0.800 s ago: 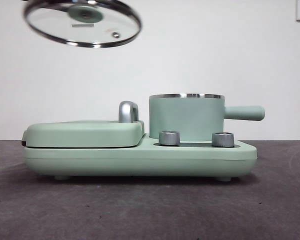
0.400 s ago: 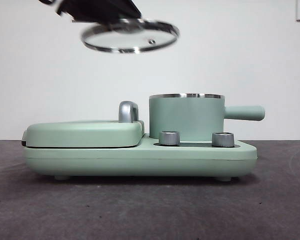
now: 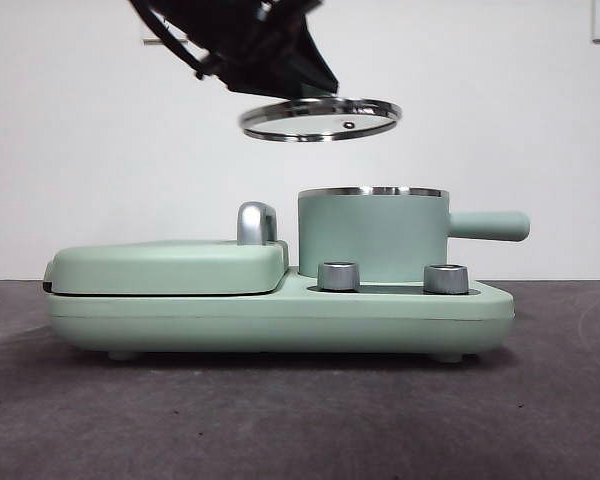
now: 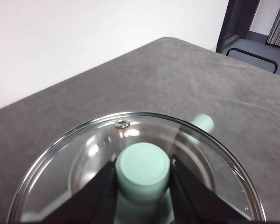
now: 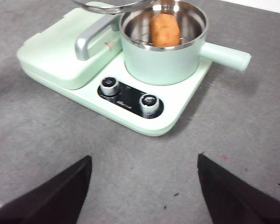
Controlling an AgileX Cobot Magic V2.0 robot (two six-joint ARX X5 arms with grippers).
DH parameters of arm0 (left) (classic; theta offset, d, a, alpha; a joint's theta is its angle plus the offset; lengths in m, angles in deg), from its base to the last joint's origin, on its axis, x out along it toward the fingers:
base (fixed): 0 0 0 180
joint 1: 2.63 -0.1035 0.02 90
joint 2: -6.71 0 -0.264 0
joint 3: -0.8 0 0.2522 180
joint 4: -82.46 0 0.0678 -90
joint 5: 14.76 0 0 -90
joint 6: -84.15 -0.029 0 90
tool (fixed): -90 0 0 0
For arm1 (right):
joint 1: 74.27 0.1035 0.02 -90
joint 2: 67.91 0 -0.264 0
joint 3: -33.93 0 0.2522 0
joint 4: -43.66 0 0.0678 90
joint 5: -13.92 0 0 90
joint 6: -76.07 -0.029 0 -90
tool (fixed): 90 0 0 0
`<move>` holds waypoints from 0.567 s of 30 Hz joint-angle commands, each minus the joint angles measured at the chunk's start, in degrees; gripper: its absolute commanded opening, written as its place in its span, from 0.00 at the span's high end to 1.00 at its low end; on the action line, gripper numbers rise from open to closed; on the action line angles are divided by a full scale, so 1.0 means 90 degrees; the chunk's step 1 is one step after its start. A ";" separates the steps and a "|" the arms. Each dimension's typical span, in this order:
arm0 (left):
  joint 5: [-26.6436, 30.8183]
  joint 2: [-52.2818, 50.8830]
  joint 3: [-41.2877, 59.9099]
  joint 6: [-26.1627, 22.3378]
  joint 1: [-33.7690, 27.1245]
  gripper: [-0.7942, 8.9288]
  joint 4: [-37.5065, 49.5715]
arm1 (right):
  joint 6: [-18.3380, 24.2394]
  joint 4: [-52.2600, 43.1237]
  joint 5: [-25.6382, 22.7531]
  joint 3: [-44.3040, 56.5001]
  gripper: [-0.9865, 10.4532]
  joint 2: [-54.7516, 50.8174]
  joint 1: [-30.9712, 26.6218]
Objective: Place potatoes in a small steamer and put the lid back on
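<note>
Writing: small white marks on the black control panel (image 5: 129, 97) between the two knobs, too small to read.
Lid: round clear glass lid with steel rim (image 3: 320, 119), mint-green knob (image 4: 143, 166), small steel vent hole (image 4: 122, 124); held almost level in the air above the left part of the pot, not touching it.
Left gripper (image 4: 143, 186): black jaws clamped on the lid's knob, one on each side.
Steamer: small cylindrical mint-green pot with steel rim (image 3: 373, 236), straight handle pointing right (image 3: 490, 225); stands on the right half of the mint-green cooker base (image 3: 280, 318).
Potato: oval orange-brown potato with rough skin (image 5: 164, 29), lying inside the pot.
Right gripper (image 5: 144, 186): jaws wide apart, holding nothing, over the near table (image 5: 252, 140).
Change: half a second ago the lid hung higher and further left, more tilted; it is now lower and closer to the pot.
</note>
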 commanded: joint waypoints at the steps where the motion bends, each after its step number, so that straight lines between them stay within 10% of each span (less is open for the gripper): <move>1: -0.0017 0.0420 -0.0559 -0.0029 0.0078 0.91 0.0219 | -0.0085 -0.0019 -0.0046 -0.0029 0.61 0.0015 0.0027; 17: -0.0199 0.1501 -0.1331 -0.0243 0.0172 0.91 0.0561 | -0.0087 0.0192 -0.0376 -0.0029 0.61 0.0015 0.0027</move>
